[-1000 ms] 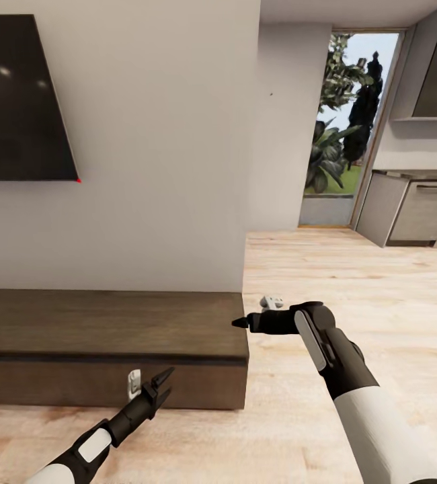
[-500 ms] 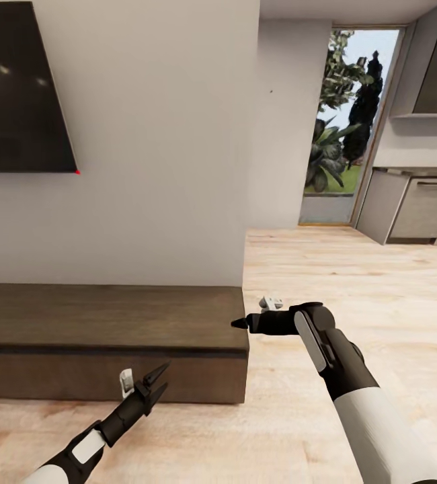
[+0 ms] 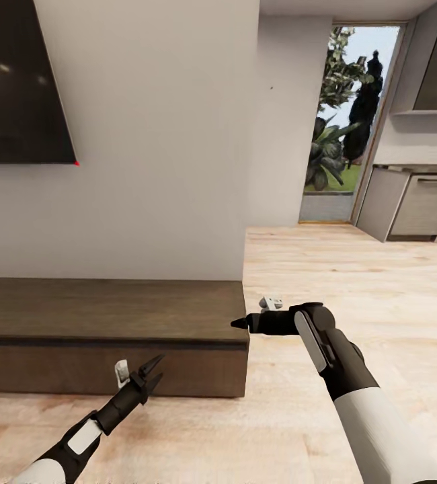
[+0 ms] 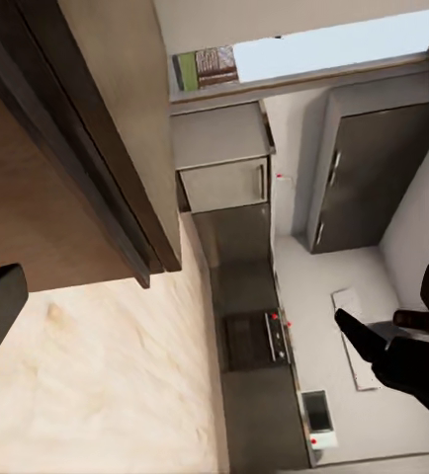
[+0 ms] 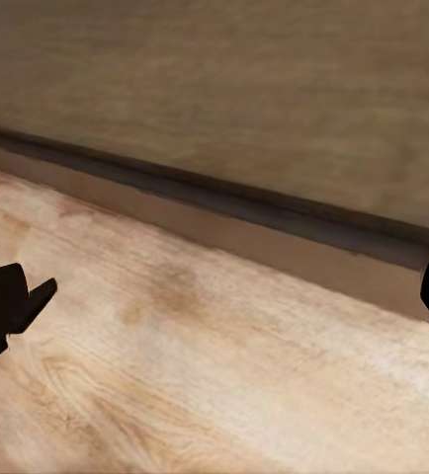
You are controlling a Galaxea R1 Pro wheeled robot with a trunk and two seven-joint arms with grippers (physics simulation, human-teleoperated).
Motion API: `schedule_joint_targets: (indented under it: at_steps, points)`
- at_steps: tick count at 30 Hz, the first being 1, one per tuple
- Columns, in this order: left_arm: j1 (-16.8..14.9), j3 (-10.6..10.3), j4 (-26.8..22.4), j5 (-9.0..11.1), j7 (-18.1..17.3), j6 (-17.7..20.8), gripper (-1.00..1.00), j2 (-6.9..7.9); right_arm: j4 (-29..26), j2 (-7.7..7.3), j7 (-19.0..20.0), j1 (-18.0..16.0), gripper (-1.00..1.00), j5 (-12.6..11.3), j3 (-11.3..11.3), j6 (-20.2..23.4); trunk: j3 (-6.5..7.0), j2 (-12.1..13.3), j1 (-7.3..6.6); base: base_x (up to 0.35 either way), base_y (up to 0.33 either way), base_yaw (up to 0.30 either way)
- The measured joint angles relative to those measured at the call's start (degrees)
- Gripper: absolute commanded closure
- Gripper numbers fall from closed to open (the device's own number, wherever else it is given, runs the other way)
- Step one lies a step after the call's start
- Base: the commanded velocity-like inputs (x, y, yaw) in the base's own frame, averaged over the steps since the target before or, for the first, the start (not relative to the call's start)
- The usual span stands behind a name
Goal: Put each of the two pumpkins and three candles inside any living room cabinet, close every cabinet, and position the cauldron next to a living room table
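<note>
Dark brown wood makes up the long, low cabinet (image 3: 104, 323), which stands against the white wall (image 3: 151, 134) below a black wall screen (image 3: 17, 87), its plain front panels shut. The left gripper (image 3: 152, 374) hangs in front of the cabinet's front face, fingers spread and holding nothing. The right gripper (image 3: 240, 323) points at the cabinet's right end; its fingers stand spread open. Pale plank floor (image 3: 353, 275) runs toward a grey kitchen.

arms: white shells, black joints | hands: black, pointed fingers (image 3: 152, 368)
</note>
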Motion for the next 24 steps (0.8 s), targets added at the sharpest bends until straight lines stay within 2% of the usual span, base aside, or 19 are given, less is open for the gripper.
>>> schedule_joint_targets:
  at_steps: [5,15,24]
  points:
    - [-2.4,0.04,-0.57,0.41,1.95,1.28,-1.0,0.03,0.0,0.0,-0.12,0.03,-1.0,0.0,0.02,0.0,-0.36,-0.82,0.44,0.0,0.0,0.0]
    - [-2.58,-0.07,0.28,0.47,2.34,1.32,-1.0,-0.13,0.0,0.0,-0.22,0.03,-1.0,0.08,-0.18,0.0,-0.36,-0.82,0.44,0.007,0.0,0.0]
    - [-2.58,-0.11,1.92,0.68,2.46,1.35,-1.0,-0.12,0.0,0.0,-0.22,0.02,-1.0,0.12,-0.21,0.01,-0.36,-0.82,0.42,0.25,-0.054,0.0]
